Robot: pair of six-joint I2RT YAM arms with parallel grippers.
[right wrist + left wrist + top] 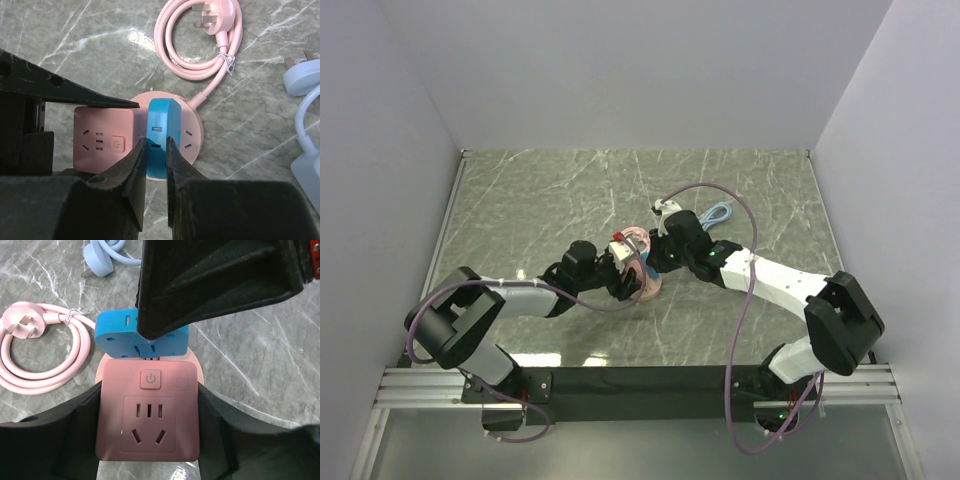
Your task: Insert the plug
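The right fingers [130, 172] pinch the one plug [161, 117], a bright blue, round-cornered plastic block, just beside the one pink cube [147, 432], over its round pink base [192, 122]. The left fingers [65, 440] press the cube's two opposite sides. One smooth pink cord [172, 65] lies coiled, tied with wire, on the grey-green veined marble-look desk [540, 200].
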